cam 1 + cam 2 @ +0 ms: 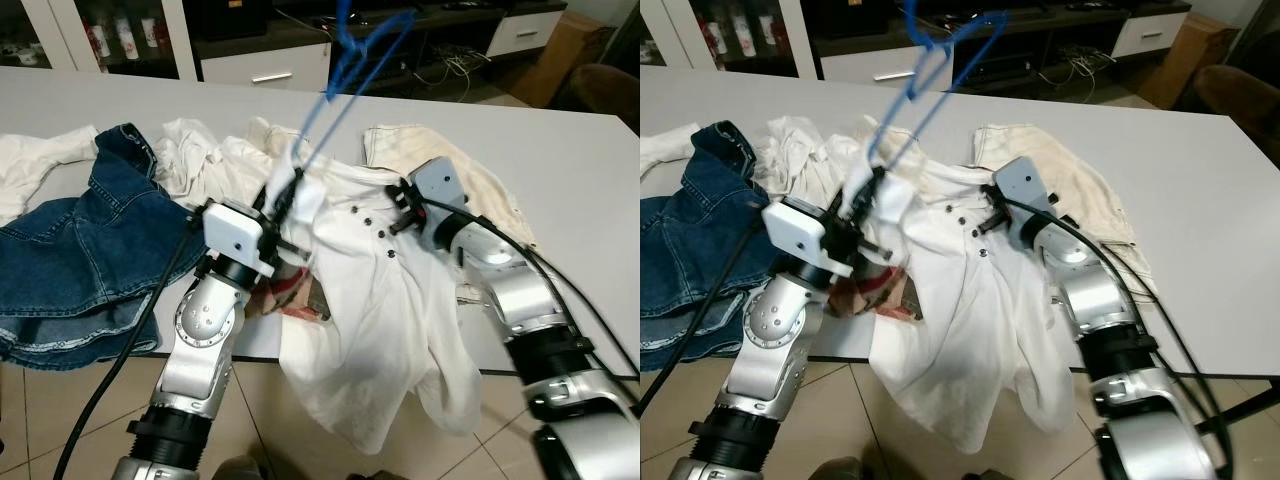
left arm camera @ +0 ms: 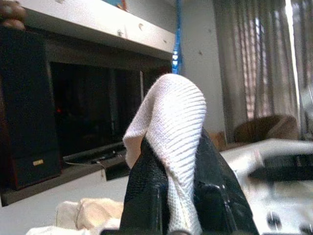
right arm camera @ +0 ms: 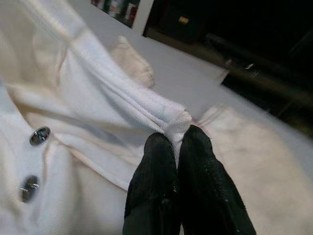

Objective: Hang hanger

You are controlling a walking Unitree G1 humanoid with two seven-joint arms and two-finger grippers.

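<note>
A blue wire hanger [image 1: 350,60] sticks up and away from the collar of a white button shirt [image 1: 380,300]. The shirt hangs over the table's front edge between my two arms. My left gripper [image 1: 285,195] is shut on a ribbed fold of the shirt [image 2: 171,117], right where the hanger's lower end meets the cloth. Its black fingers [image 2: 142,191] pinch the fold from both sides. My right gripper [image 1: 398,205] is shut on the shirt's edge [image 3: 171,117] near the metal snaps [image 3: 39,135]. The hanger's lower part is hidden in the cloth.
Blue denim [image 1: 80,250] lies at the left of the grey table [image 1: 560,160], with crumpled white clothes [image 1: 200,150] behind it. A cream garment [image 1: 470,170] lies under my right arm. Dark cabinets [image 1: 270,65] stand behind the table, and tiled floor lies below its front edge.
</note>
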